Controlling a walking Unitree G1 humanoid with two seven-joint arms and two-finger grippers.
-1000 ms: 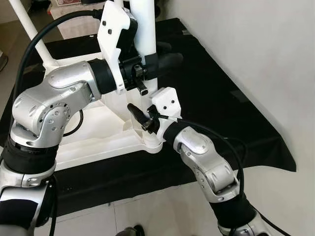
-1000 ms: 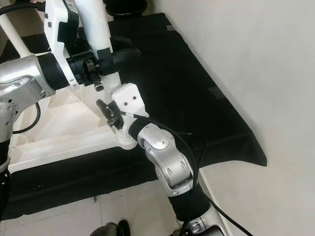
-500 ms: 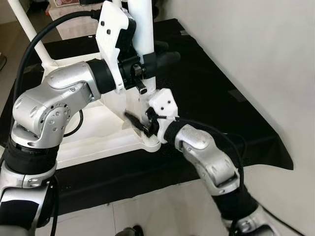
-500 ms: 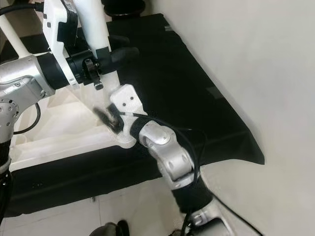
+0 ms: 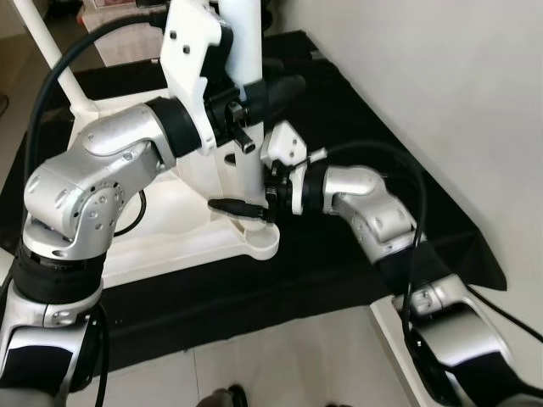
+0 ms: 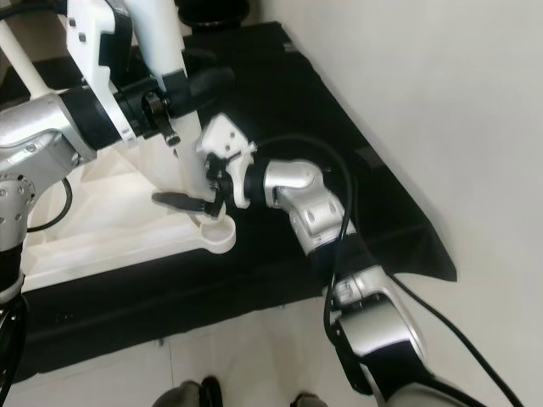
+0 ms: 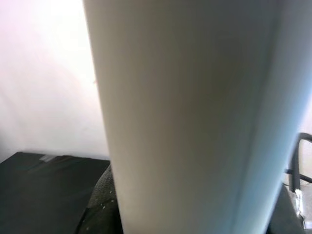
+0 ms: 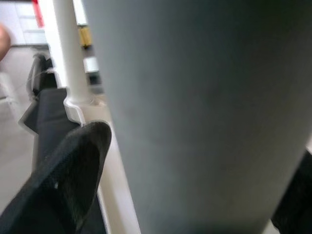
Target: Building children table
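On black mat (image 5: 356,153), white table leg (image 5: 242,51) stands upright, left gripper (image 5: 259,93) clamping it.

Head pair looks down; wrist cameras near table leg (image 5: 242,51).

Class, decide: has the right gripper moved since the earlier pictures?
Yes. The right gripper has swung around to straddle the white table leg low down, above the corner socket.

Black mat (image 5: 356,127) on pale tile floor (image 5: 280,356), white wall (image 5: 441,76) nearby.
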